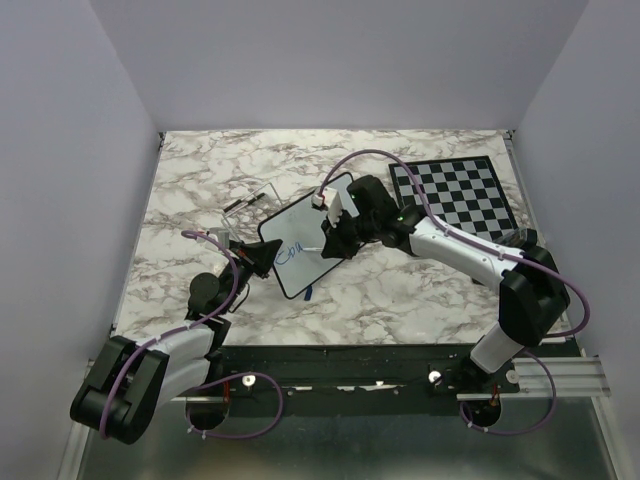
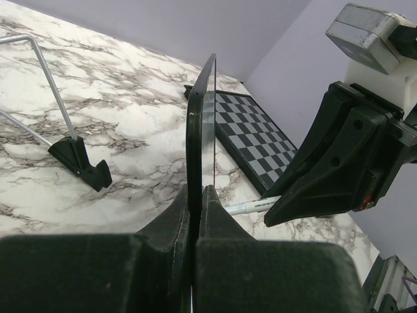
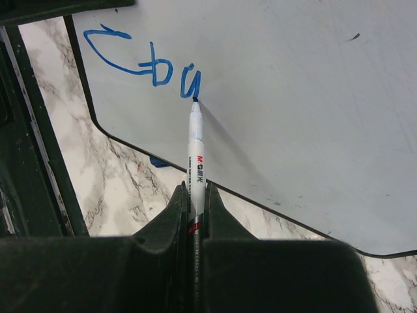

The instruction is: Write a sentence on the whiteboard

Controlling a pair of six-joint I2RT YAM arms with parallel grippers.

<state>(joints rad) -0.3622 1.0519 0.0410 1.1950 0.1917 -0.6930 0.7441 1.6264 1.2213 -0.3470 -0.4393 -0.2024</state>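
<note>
The whiteboard (image 1: 296, 228) stands tilted near the table's middle, its white face (image 3: 293, 98) toward the right wrist camera. My left gripper (image 1: 262, 256) is shut on the board's left edge, and the left wrist view shows that board (image 2: 201, 117) edge-on between the jaws (image 2: 195, 190). My right gripper (image 1: 333, 238) is shut on a white marker (image 3: 195, 147), whose tip touches the board at the end of the sentence (image 3: 140, 62). Three blue letters show, small in the top view (image 1: 291, 252).
A black-and-white chessboard (image 1: 455, 195) lies at the back right, close behind the right arm. A wire stand with black feet (image 1: 245, 200) sits left of the board. A blue marker cap (image 1: 306, 294) lies by the board's near corner.
</note>
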